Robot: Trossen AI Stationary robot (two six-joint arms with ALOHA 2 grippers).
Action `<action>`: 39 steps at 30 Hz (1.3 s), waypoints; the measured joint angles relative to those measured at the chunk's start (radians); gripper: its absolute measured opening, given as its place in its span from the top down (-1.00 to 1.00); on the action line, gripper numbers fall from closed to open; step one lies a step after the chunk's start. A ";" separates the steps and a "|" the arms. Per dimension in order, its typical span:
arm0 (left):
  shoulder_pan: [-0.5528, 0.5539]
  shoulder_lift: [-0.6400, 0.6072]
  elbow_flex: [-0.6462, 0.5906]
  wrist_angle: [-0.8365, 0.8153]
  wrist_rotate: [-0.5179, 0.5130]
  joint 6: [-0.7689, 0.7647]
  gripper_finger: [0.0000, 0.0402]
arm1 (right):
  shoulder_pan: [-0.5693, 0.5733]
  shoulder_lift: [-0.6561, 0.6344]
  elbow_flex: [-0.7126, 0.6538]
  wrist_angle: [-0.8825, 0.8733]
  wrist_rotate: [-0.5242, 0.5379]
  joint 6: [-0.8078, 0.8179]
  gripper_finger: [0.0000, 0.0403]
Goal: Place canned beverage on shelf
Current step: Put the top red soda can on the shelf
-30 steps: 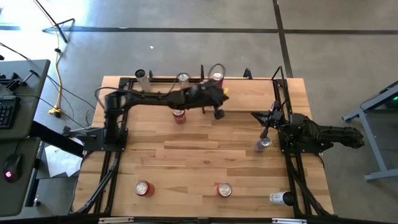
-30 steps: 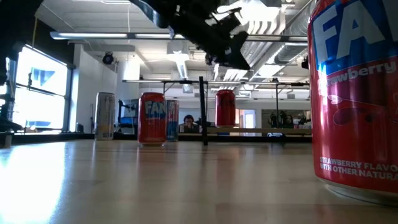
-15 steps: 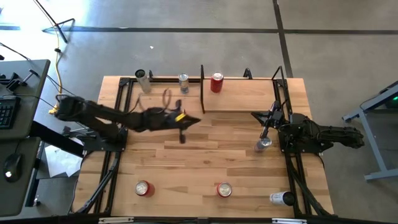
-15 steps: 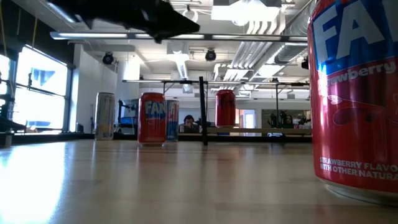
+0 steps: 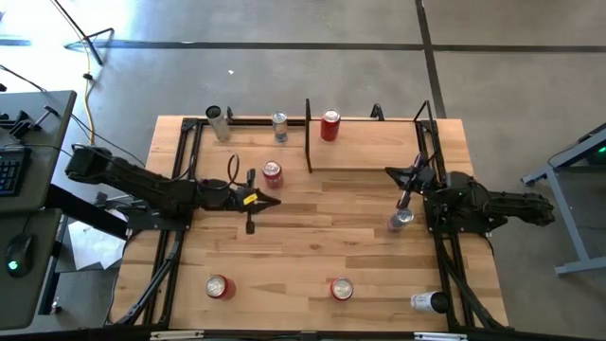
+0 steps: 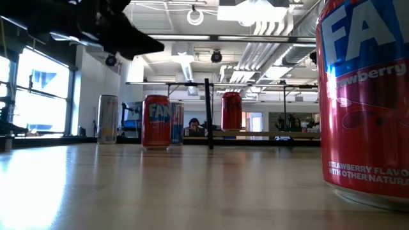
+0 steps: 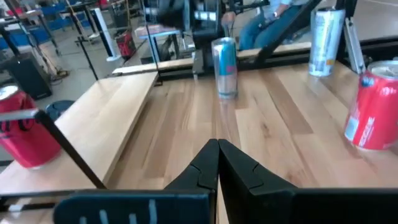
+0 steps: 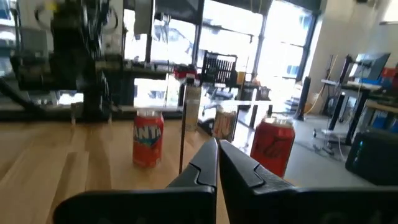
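A red can (image 5: 329,125) stands upright on its base on the pale wood shelf (image 5: 369,147) at the far side, next to a black bar (image 5: 308,133). It also shows in the low view (image 6: 231,110) and the left wrist view (image 7: 22,127). A red Fanta can (image 5: 273,172) stands on the table left of the shelf. My left gripper (image 5: 273,201) is shut and empty, just near of the Fanta can; it shows shut in its wrist view (image 7: 217,149). My right gripper (image 5: 390,174) is shut and empty at the shelf's right end (image 8: 216,149).
Two silver cans (image 5: 279,125) (image 5: 218,118) stand at the far edge. A silver can (image 5: 401,220) stands by the right arm. Two red cans (image 5: 218,286) (image 5: 341,289) and a silver can (image 5: 428,301) stand near the front edge. Black frame bars run along both table sides.
My left gripper has drawn back from the shelf's left end, going toward the table's left and near edges past the Fanta can. The red can on the shelf and the Fanta can have stayed where they were.
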 joint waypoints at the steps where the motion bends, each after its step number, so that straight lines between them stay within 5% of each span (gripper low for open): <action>1: 0.001 -0.001 -0.017 0.017 -0.002 0.000 1.00 | 0.000 0.000 0.000 0.023 -0.003 0.018 1.00; 11: 0.106 0.000 -0.270 0.433 0.009 0.006 1.00 | 0.000 0.142 0.000 0.296 -0.061 0.171 1.00; 18: 0.178 0.000 -0.272 0.456 0.033 -0.048 1.00 | 0.000 0.448 0.024 0.441 -0.001 0.215 1.00; 27: 0.241 0.000 -0.269 0.456 0.035 0.025 1.00 | 0.000 0.836 0.271 0.376 -0.029 0.196 0.98; 34: 0.259 0.000 -0.269 0.439 0.040 0.084 1.00 | 0.061 1.046 0.532 0.128 -0.117 0.176 0.62; 39: 0.258 0.000 -0.269 0.442 0.040 0.080 1.00 | 0.103 1.222 0.658 0.129 -0.117 0.168 0.24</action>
